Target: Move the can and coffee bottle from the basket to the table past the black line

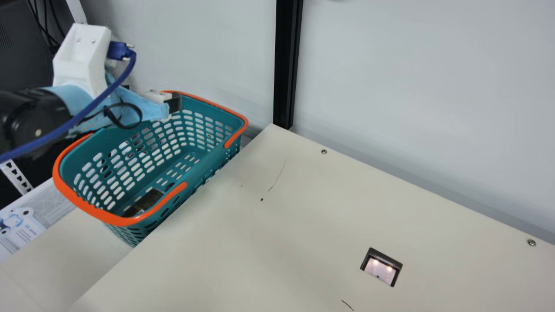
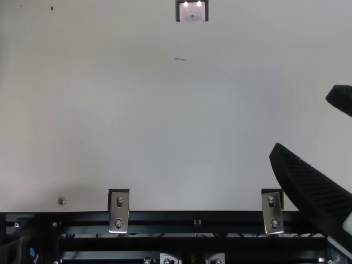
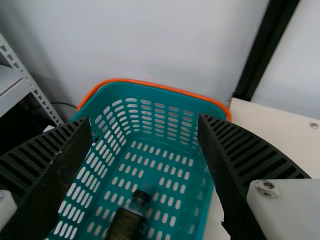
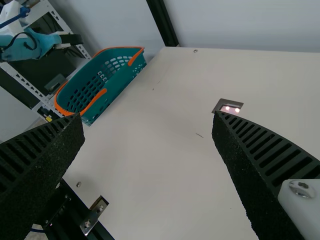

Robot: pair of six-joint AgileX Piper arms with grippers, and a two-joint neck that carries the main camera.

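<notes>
Coffee bottle (image 3: 126,223) in basket (image 1: 86,209), wall (image 1: 209,170) between it and table (image 1: 260,242), black post (image 1: 286,65) beyond

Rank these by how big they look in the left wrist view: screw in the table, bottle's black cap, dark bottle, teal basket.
1. Teal basket
2. Dark bottle, even with its lower end cut off by the picture's edge
3. Black cap
4. Screw

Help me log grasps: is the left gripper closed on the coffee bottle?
No, the left gripper is wide open, and the black-capped coffee bottle rests in the teal basket.
</notes>
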